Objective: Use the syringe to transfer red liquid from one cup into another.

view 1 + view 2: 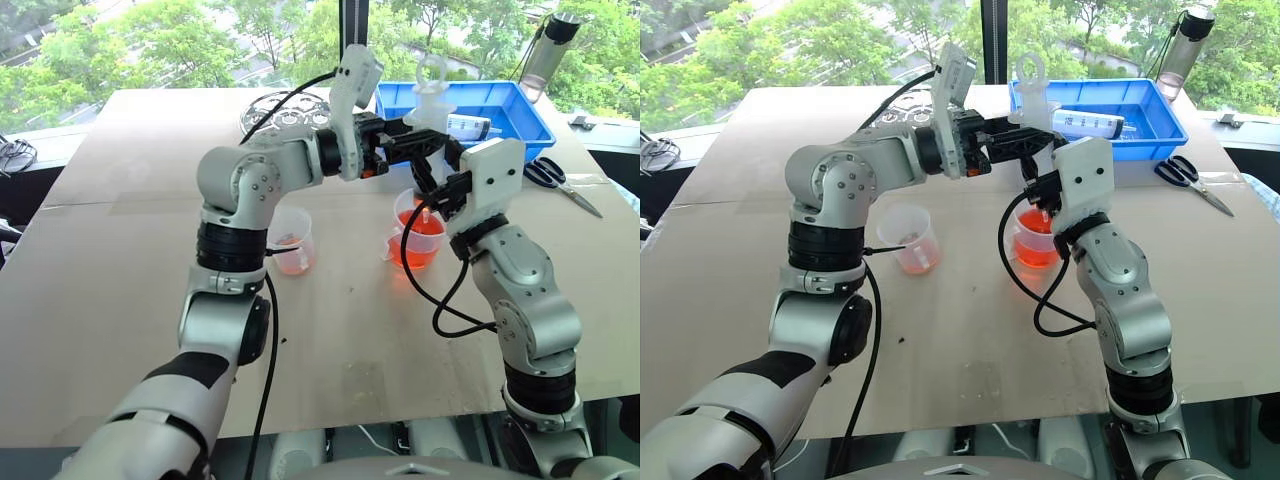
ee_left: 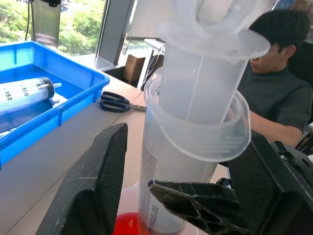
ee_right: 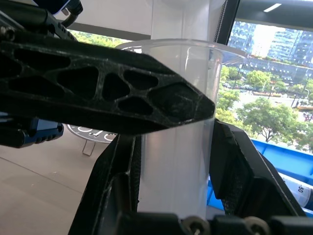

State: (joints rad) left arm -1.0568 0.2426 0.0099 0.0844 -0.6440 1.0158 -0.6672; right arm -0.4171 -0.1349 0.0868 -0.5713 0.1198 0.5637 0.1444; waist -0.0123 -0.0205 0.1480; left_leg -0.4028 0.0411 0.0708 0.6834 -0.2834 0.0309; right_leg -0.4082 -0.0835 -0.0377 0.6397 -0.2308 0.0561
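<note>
The right hand (image 3: 171, 161) is clamped on the barrel of the syringe (image 2: 195, 142), holding it upright with its tip down in the handled beaker (image 1: 416, 240), where the red liquid (image 1: 1036, 252) sits bright orange-red. The left hand (image 2: 181, 181) reaches in level from the other side, its fingers (image 2: 98, 181) spread apart on either side of the barrel just under the flange, not closed on it. The plunger's ring top (image 1: 432, 70) stands above both hands. The smaller narrow cup (image 1: 291, 240), with paler pinkish contents, stands on the counter (image 1: 130, 250) well to the left of the beaker. Behind, a blue tray (image 1: 520, 110) holds a fatter printed syringe (image 1: 1090, 123); scissors (image 1: 560, 182) lie beside it.
</note>
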